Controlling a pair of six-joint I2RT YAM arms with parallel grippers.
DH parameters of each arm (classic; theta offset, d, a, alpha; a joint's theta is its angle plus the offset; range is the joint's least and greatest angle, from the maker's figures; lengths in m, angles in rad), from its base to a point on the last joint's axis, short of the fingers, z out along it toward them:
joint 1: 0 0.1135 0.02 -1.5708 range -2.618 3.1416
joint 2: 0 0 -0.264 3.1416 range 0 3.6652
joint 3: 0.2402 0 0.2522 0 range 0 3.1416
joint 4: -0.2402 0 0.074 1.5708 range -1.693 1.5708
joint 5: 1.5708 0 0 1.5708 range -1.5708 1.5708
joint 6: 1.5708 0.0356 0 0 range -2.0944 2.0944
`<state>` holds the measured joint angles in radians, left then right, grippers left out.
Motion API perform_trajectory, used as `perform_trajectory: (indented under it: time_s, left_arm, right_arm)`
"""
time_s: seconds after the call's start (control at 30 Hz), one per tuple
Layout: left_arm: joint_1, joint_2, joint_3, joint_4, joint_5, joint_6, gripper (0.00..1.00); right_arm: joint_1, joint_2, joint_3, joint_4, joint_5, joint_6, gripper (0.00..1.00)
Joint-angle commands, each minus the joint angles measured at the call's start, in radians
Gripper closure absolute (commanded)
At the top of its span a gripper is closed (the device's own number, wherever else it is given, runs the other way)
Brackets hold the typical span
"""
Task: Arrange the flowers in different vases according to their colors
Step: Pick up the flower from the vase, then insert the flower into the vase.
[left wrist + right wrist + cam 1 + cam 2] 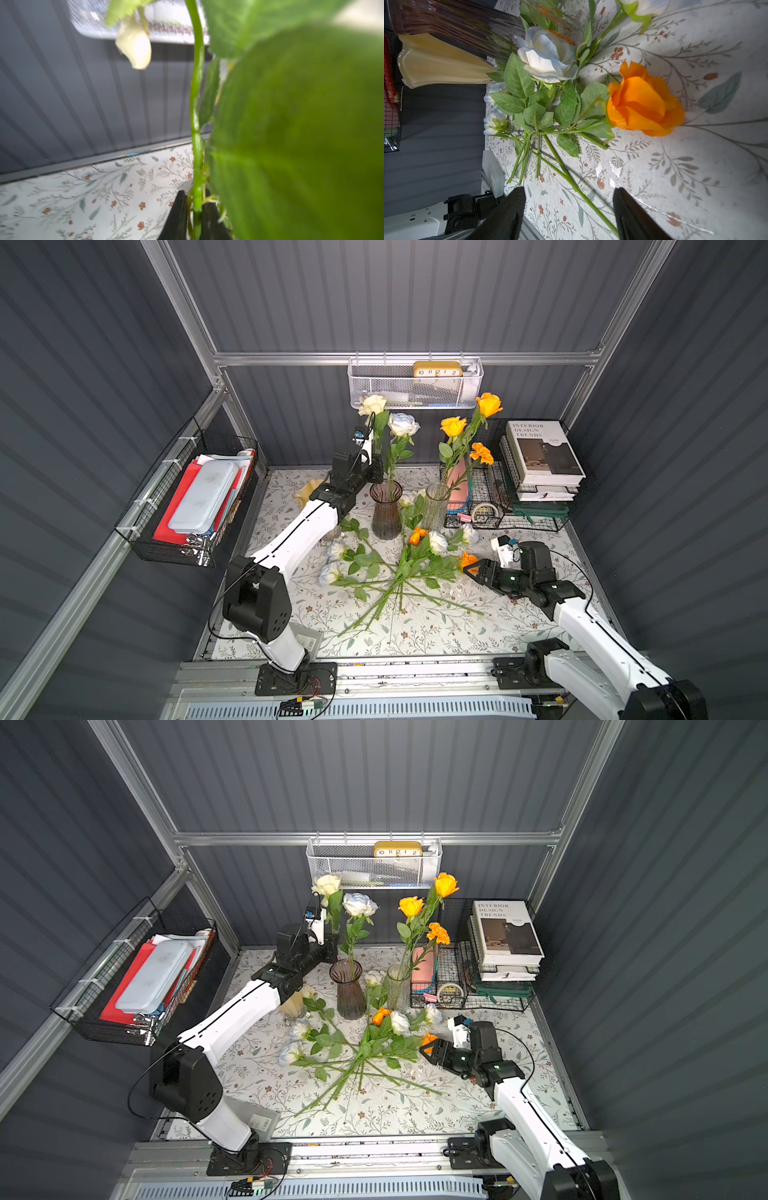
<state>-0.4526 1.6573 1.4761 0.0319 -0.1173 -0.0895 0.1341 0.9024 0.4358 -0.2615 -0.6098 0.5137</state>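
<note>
- The cream rose is pinched by its stem in the left gripper, eleven o'clock from the purple vase.
- The right gripper is spread wide beside the orange rose.

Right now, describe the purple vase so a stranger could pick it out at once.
On the flowered tablecloth, three vases stand near its far edge. The purple vase is the middle one, between the pale yellow vase and the clear vase. It alone is dark ribbed glass and holds a white rose; the clear vase holds orange flowers.
</note>
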Motion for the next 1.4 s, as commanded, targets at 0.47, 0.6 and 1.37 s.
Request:
perform_trajectory:
  time_s: [0.47,0.6,1.37]
  left_arm:
    - [0.084,-0.149,0.261,-0.103,-0.323,0.178,0.81]
    - [0.15,-0.219,0.13,0.0,-0.363,0.184,0.82]
    - [0.204,-0.407,-0.187,0.151,-0.133,0.059,0.48]
  right_arm:
    - [-0.001,0.007,0.016,0.002,-0.015,-0.017,0.29]
    - [-0.001,0.019,0.02,0.004,-0.021,-0.018,0.29]
    - [0.0,0.043,0.016,0.014,-0.013,-0.022,0.28]
